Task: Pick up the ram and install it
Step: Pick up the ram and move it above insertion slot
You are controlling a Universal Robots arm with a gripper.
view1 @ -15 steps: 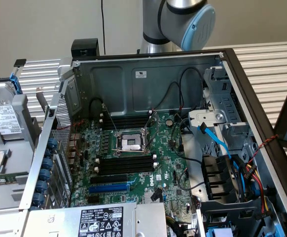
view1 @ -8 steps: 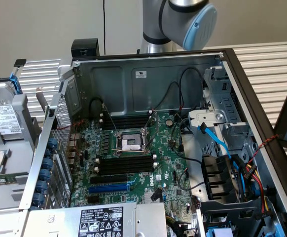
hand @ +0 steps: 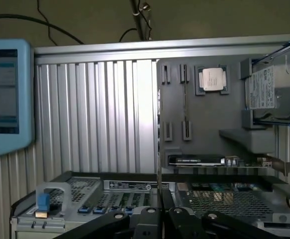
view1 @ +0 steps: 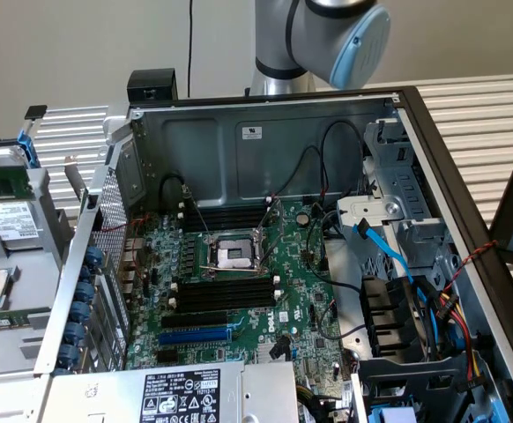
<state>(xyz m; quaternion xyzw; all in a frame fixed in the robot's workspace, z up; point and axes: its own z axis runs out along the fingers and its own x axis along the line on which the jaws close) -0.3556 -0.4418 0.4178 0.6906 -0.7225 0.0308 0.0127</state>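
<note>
In the wrist view my gripper (hand: pixel 160 213) is shut on the ram (hand: pixel 159 149). The ram shows edge-on, as a thin upright strip rising from between the black fingers (hand: pixel 177 219). Beyond it lies the grey parts tray. In the exterior view the motherboard (view1: pixel 305 300) lies open in the case. Its long black memory slots (view1: pixel 226 291) run below the CPU socket (view1: pixel 236 256), and another bank of slots (view1: pixel 230 216) runs above it. The arm's elbow (view1: pixel 327 31) shows above the case's back wall.
A grey parts tray (hand: pixel 205 119) holds a CPU (hand: pixel 213 79), a hard drive (hand: pixel 274 89) and a card (hand: pixel 200 160). A blue expansion slot (view1: pixel 195 335), loose cables (view1: pixel 389 256) and the drive cage (view1: pixel 397 326) crowd the case. A blue-framed screen (hand: pixel 5 94) stands nearby.
</note>
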